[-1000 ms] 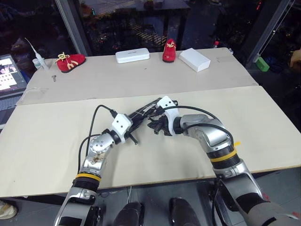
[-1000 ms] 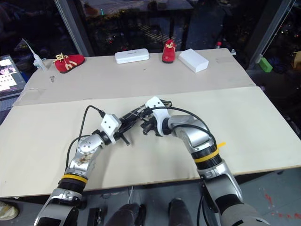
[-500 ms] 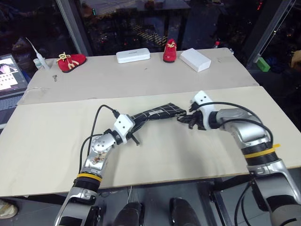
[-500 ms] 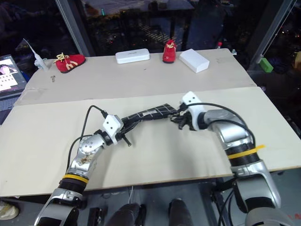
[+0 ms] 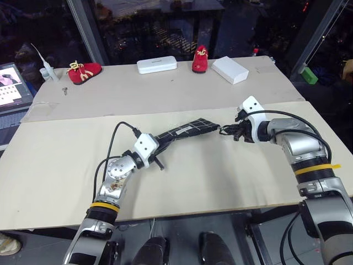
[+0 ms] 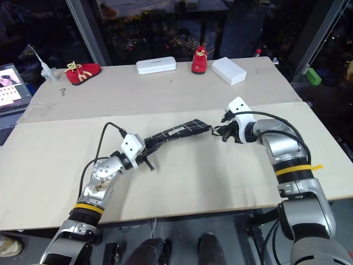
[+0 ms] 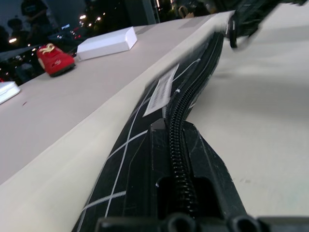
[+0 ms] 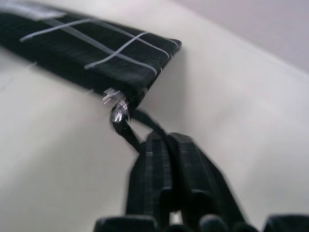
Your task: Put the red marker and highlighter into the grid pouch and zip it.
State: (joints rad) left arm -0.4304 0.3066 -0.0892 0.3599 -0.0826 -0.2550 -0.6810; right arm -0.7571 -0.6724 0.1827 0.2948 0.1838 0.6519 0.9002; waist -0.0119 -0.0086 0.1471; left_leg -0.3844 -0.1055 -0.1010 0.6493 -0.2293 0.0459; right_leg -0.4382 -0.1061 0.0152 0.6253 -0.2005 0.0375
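Observation:
The grid pouch (image 5: 185,131), black with white lines and a white label (image 7: 161,89), is held stretched out above the near table board. My left gripper (image 5: 158,147) is shut on its left end, and the zipper (image 7: 179,121) runs closed from between its fingers. My right gripper (image 5: 228,131) sits just past the pouch's right end, shut on the black loop of the zipper pull (image 8: 121,117), which stands at the pouch's corner. The red marker and the highlighter are out of view.
Along the far board stand two red shoes (image 5: 84,72) (image 5: 200,59), a white case (image 5: 156,64) and a white box (image 5: 229,69). A laptop (image 5: 12,85) and a small bottle (image 5: 44,69) sit at the far left. A green block (image 5: 307,74) lies beyond the right edge.
My right gripper has travelled right along the pouch with the zipper pull, from beside the left gripper to the pouch's right end. The pouch is now drawn out straight. The left gripper stayed put.

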